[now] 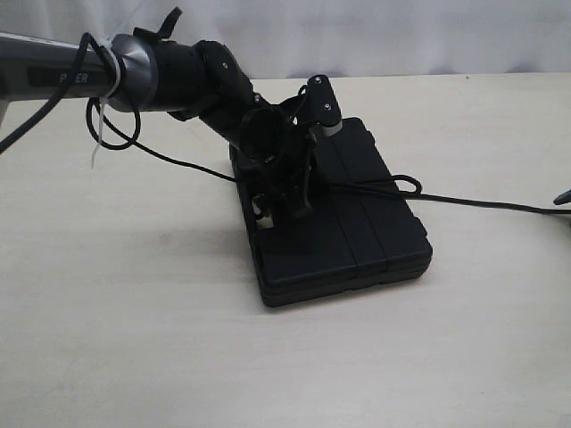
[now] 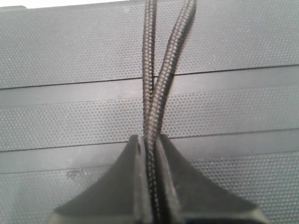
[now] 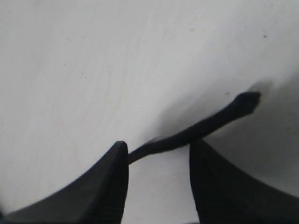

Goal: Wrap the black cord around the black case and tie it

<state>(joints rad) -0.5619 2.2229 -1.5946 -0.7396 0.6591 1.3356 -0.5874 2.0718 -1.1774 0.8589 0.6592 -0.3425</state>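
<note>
The black case [image 1: 357,223] lies flat in the middle of the table, ribbed lid up. The black cord [image 1: 482,203] comes in from the left, crosses the lid with a small loop [image 1: 406,184] and trails off to the right edge. My left gripper [image 1: 281,207] points down onto the lid. Seen from the left wrist, that gripper [image 2: 150,140] is shut on the cord [image 2: 159,79], and two strands run away from it over the case [image 2: 70,56]. My right gripper [image 3: 159,149] stands open low over the table, with the cord's free end [image 3: 205,123] lying just past its fingertips.
The left arm [image 1: 169,76] reaches in from the upper left, with glossy cables and a white zip tie [image 1: 100,134] hanging off it. Pale tabletop [image 1: 134,339] surrounds the case. A white backdrop [image 1: 401,36] closes the far side.
</note>
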